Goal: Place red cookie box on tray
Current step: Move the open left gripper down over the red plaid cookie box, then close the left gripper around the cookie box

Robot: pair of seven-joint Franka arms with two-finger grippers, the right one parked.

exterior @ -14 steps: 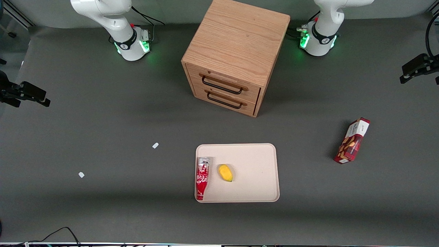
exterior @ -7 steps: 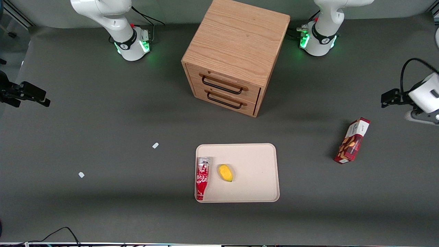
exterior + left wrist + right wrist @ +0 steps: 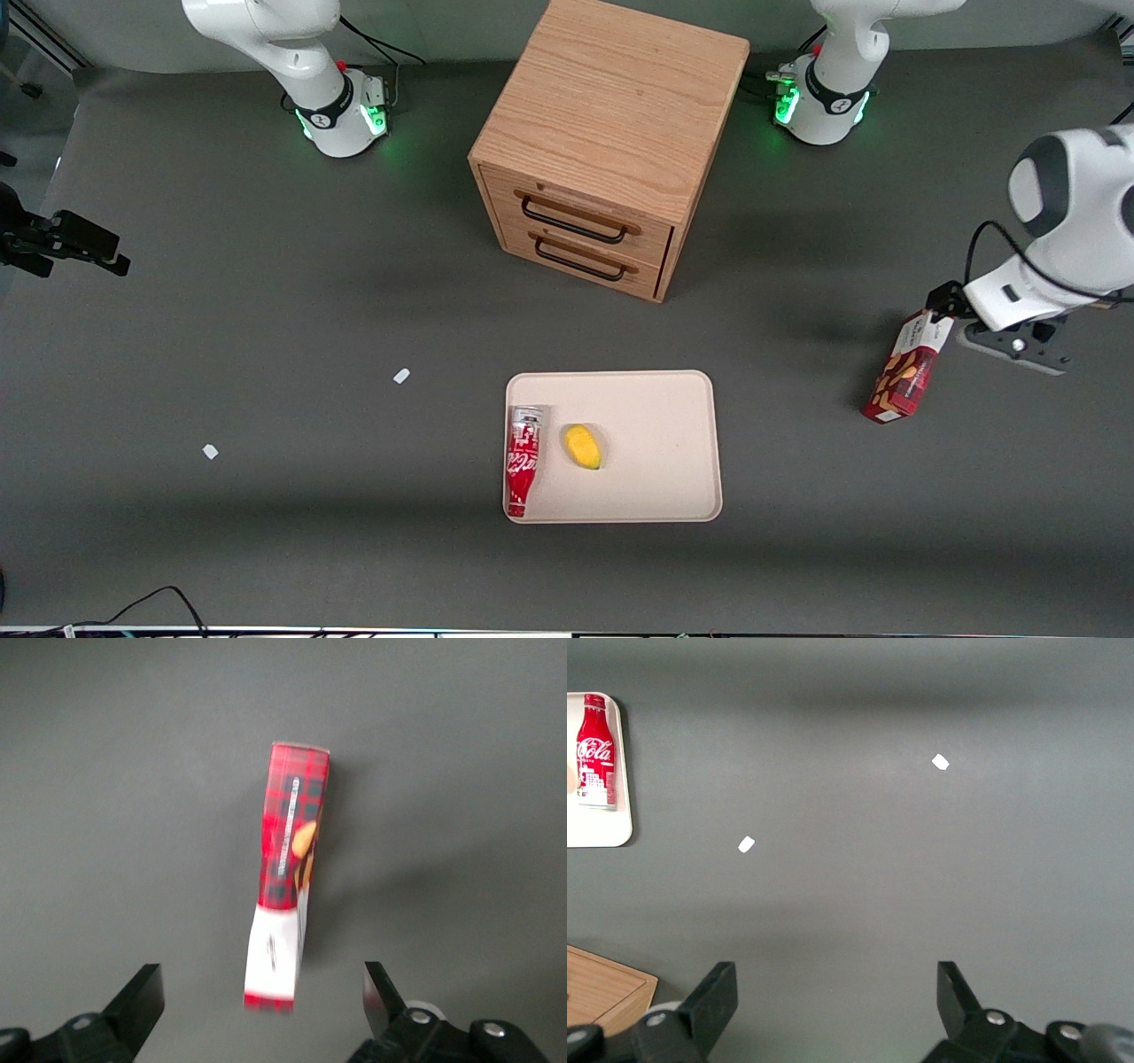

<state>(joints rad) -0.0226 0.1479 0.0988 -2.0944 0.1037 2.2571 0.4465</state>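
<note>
Now the left arm had swung in from the worktop's edge, bringing its gripper (image 3: 263, 997) above the red cookie box (image 3: 910, 364), fingers (image 3: 142, 1001) spread wide and empty. That box lay untouched on the worktop (image 3: 266, 310), well apart from the tray (image 3: 673, 416), toward the working arm's end. Grasping likely came next.

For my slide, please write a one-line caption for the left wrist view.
Open gripper above the red cookie box, which lies on the grey table, not yet grasped.
</note>
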